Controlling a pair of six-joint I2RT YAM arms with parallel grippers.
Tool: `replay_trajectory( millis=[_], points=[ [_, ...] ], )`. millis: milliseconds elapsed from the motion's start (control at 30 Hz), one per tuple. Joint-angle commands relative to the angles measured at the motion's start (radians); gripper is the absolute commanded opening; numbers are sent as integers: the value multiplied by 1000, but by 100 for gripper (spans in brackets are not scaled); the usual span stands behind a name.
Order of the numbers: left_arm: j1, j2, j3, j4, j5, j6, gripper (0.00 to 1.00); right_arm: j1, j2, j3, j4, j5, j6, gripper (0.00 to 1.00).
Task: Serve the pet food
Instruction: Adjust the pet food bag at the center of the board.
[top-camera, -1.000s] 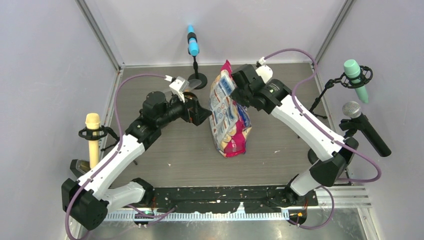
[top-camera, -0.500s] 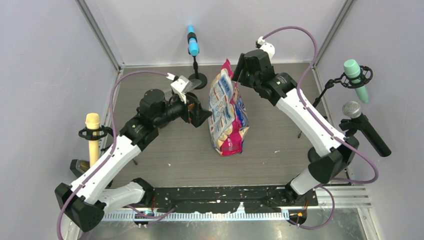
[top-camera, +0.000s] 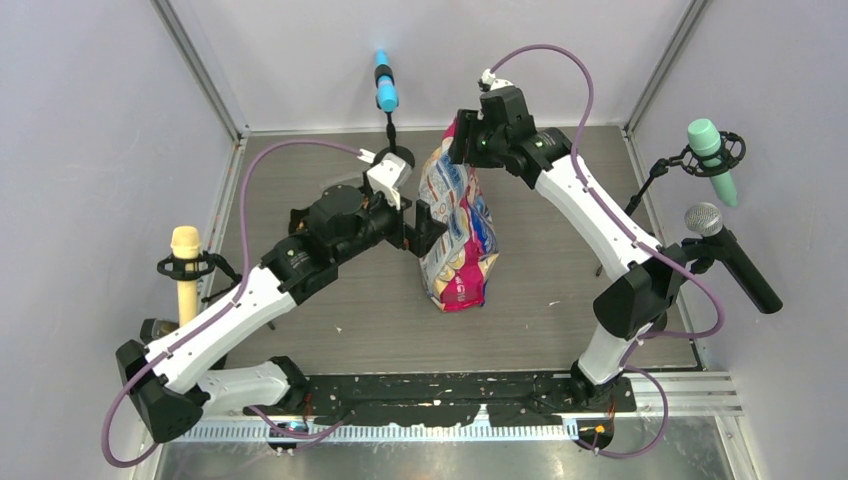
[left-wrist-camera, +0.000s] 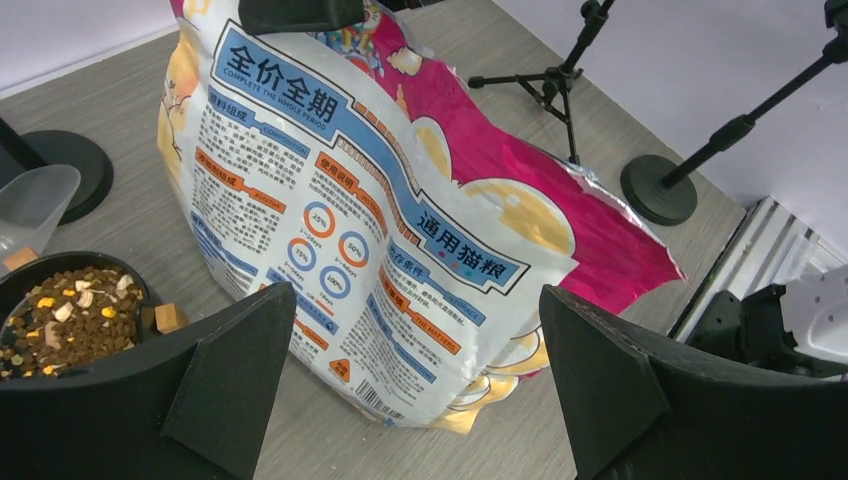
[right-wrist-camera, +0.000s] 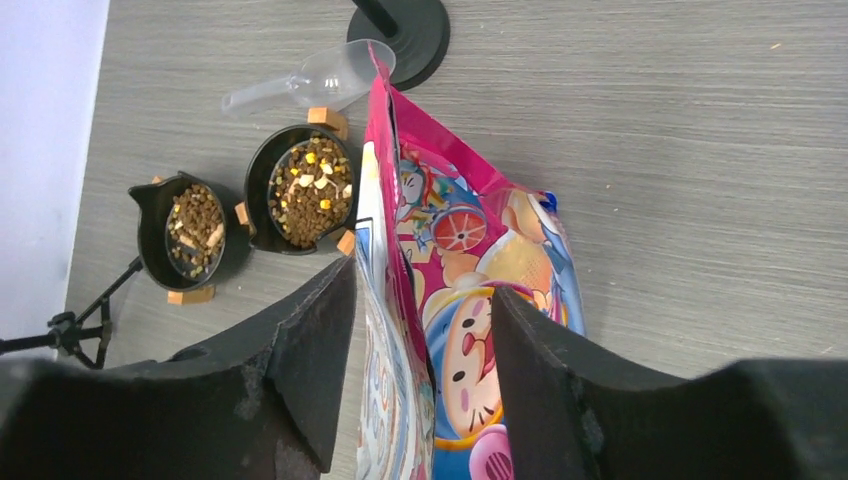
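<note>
R gripper (right-wrist-camera: 422, 288) opened, kibble (right-wrist-camera: 312, 192) to its left

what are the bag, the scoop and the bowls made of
Bag: glossy printed plastic or foil film, judging by its creases and sheen. Scoop: clear plastic, see-through. Bowls: matte black, maybe ceramic or plastic, unclear; their block feet look like pale wood.
</note>
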Motion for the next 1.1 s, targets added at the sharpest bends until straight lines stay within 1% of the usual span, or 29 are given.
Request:
replay_trajectory(
  millis=[0,33,67,133,200,333,467,667,733,800,967,1067],
  points=[
    [-25,16,74,8,-104,-34,95,-11,-3,34,-12,-80,-11,47],
    [-40,29,86,-13,-150,-45,95,-14,-3,33,-18,-72,11,39],
    [-55,44,101,-31,-182,-50,95,-18,-11,27,-25,-55,24,22],
    [-95,68,138,-60,-207,-55,94,-20,-22,21,-30,-20,59,8],
    [-134,84,169,-69,-228,-56,94,-19,-32,15,-34,16,87,6],
    [-185,111,237,-75,-275,-93,94,-19,-44,3,-34,60,95,5],
    [-189,197,330,-127,-317,-162,92,-14,-63,-10,-24,97,67,5],
    [-189,347,521,-291,-441,-242,85,-3,-89,-32,3,140,-2,5],
    [-189,393,582,-321,-431,-248,80,-1,-99,-49,22,142,-18,5],
    [-190,428,612,-339,-418,-258,76,-1,-108,-62,44,132,-27,5],
    [-189,476,639,-391,-434,-272,55,-1,-113,-73,64,104,-30,5],
    [-191,480,633,-413,-426,-293,51,-2,-109,-72,66,87,-19,5]
  ],
)
